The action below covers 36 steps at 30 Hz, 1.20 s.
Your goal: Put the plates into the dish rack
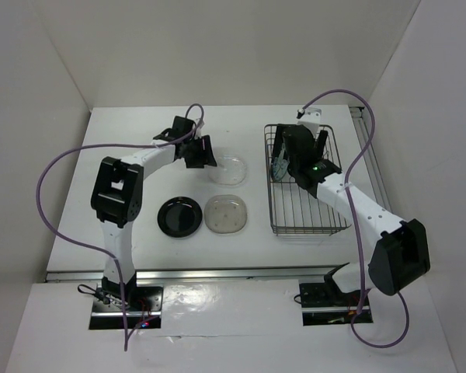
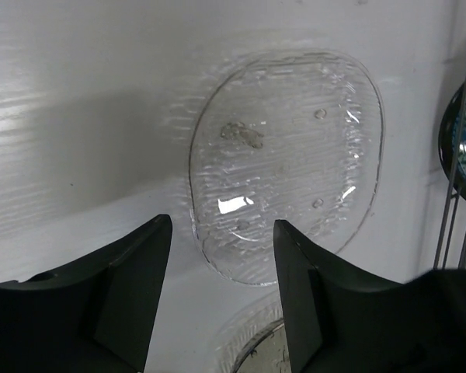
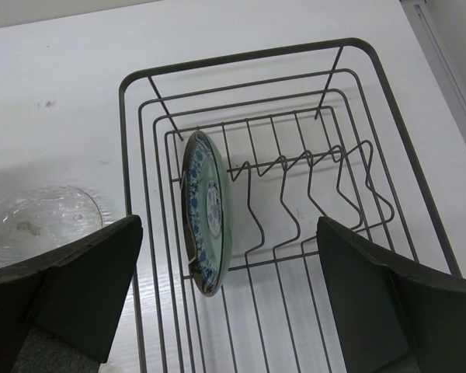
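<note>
We see the clear glass plate point(image 1: 231, 169) lying flat on the white table point(image 1: 140, 132), just ahead of the left gripper point(image 1: 203, 151) and to the left of the dish rack point(image 1: 307, 186). In the left wrist view the plate's near rim sits in the gap between the two dark fingers point(image 2: 140, 280). The fingers stand apart with nothing clamped between them. We cannot tell whether their tips touch the glass.

The blue-green patterned plate point(image 3: 208, 210) stands on edge inside the dish rack, at the left end of the row of upright prongs point(image 3: 295, 194), leaning slightly. The right gripper point(image 3: 229, 256) hangs over the rack with that plate below and between its fingers. Its jaws are spread wide, holding nothing and clear of the plate and the wires.

Nearer the arm bases, the black plate point(image 1: 179, 217) and the grey-beige plate point(image 1: 227, 213) lie flat side by side on the table. The grey-beige plate is just beside the clear one, and both are well apart from the rack's wire wall.
</note>
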{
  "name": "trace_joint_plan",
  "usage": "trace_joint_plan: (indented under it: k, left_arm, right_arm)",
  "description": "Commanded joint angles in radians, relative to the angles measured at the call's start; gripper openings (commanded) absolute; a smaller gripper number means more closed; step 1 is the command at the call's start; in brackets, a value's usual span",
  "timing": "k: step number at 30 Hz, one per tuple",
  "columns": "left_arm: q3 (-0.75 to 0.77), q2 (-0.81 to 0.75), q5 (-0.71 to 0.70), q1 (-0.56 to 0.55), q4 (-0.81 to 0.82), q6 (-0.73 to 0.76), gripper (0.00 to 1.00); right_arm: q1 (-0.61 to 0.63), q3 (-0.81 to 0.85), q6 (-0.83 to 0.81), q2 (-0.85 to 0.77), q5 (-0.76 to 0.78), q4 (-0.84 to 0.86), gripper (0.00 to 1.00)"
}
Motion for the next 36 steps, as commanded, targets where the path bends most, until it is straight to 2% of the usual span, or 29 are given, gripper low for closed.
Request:
trace_joint_plan:
  k: [1,8,11,12,14,15,16,17,20,22,25,26,27,30,33,36]
  left_arm:
    - [0.061,0.046,-0.036,0.010,-0.014,0.021,0.65]
    - [0.079,0.089,-0.054,0.001,-0.036,0.030,0.65]
    - [0.088,0.110,-0.054,-0.009,-0.036,0.018,0.50]
    - [0.088,0.120,-0.063,-0.018,-0.048,0.018,0.41]
    - [0.097,0.133,-0.064,-0.018,-0.057,0.018,0.36]
    - [0.098,0.144,-0.076,-0.028,-0.069,0.018,0.26]
    - [0.108,0.144,-0.076,-0.029,-0.079,0.018,0.04]
    - [0.108,0.144,-0.090,-0.029,-0.092,0.018,0.00]
    - [0.141,0.144,-0.163,-0.029,-0.149,0.009,0.00]
    - [0.142,0.078,-0.244,-0.019,-0.162,0.000,0.00]
    - [0.118,-0.053,-0.257,0.023,-0.162,-0.001,0.00]
    - [0.118,-0.093,-0.239,0.024,-0.162,0.019,0.00]
    - [0.095,-0.136,-0.210,0.034,-0.140,0.041,0.00]
    - [-0.034,-0.335,-0.055,0.034,0.014,0.119,0.00]
    - [-0.074,-0.429,0.059,0.034,0.064,0.138,0.00]
    - [-0.062,-0.439,0.148,0.034,0.050,0.150,0.00]
  right_arm:
    - [0.010,0.018,0.001,-0.032,-0.005,0.034,1.00]
    - [0.010,0.009,-0.010,-0.032,-0.025,0.044,1.00]
    - [0.019,0.009,-0.010,-0.042,-0.034,0.053,1.00]
    - [0.019,-0.003,-0.010,-0.042,-0.034,0.053,1.00]
    - [0.019,-0.012,-0.001,-0.042,-0.034,0.062,1.00]
    - [0.019,-0.012,-0.001,-0.042,-0.034,0.062,1.00]
    - [0.019,-0.012,-0.001,-0.042,-0.045,0.062,1.00]
    - [0.019,-0.012,-0.001,-0.042,-0.045,0.071,1.00]
    - [0.019,-0.022,-0.001,-0.032,-0.092,0.091,1.00]
    - [0.010,-0.041,-0.019,-0.032,-0.144,0.113,1.00]
    - [-0.038,-0.098,-0.042,-0.058,-0.369,0.209,1.00]
    - [-0.055,-0.115,-0.042,-0.069,-0.455,0.243,1.00]
    - [-0.090,-0.133,-0.052,-0.080,-0.632,0.315,1.00]
    - [-0.113,-0.157,-0.038,-0.091,-0.822,0.381,1.00]
    - [-0.113,-0.117,-0.029,-0.040,-0.900,0.401,1.00]
    - [-0.133,-0.117,0.004,-0.003,-0.960,0.479,1.00]
